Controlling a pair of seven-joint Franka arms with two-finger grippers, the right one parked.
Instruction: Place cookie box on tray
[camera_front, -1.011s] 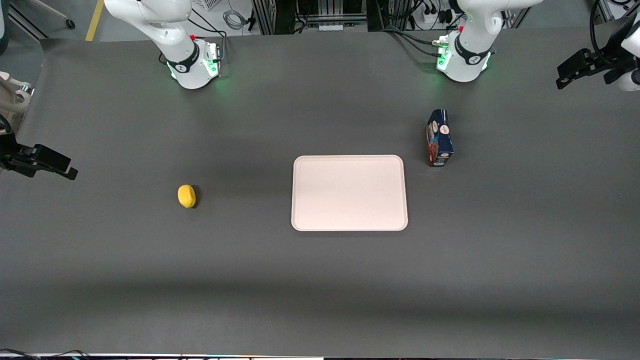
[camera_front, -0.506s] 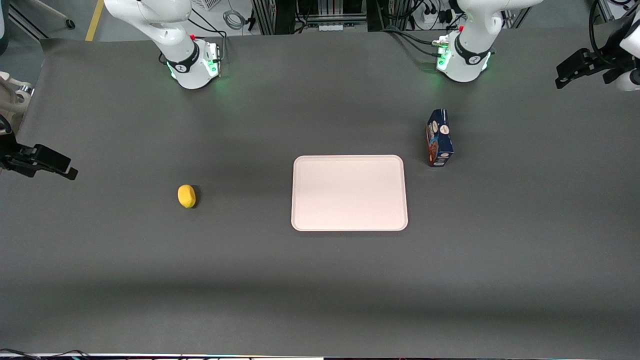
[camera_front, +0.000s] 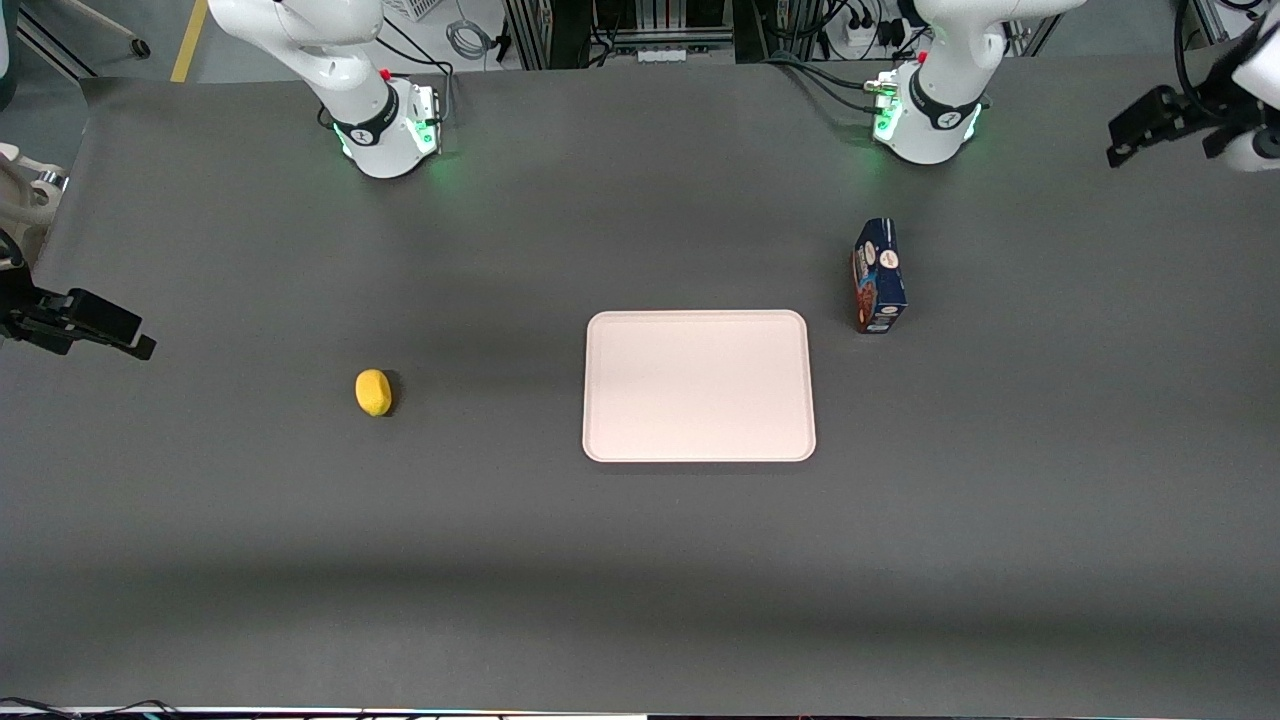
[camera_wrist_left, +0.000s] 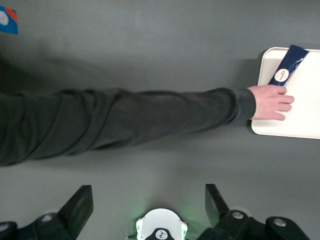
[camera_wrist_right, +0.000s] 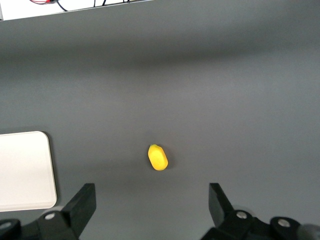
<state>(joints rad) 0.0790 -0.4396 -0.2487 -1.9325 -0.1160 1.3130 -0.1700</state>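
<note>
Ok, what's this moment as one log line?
cookie box: upright on table beside tray | tray: no box on it | gripper: open, near table edge, apart from box

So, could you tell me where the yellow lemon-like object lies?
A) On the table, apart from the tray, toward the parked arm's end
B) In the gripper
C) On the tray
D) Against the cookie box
A: the yellow object lies on the table, well apart from the tray, toward the parked arm's end. The gripper hangs open and holding nothing at the working arm's end.
</note>
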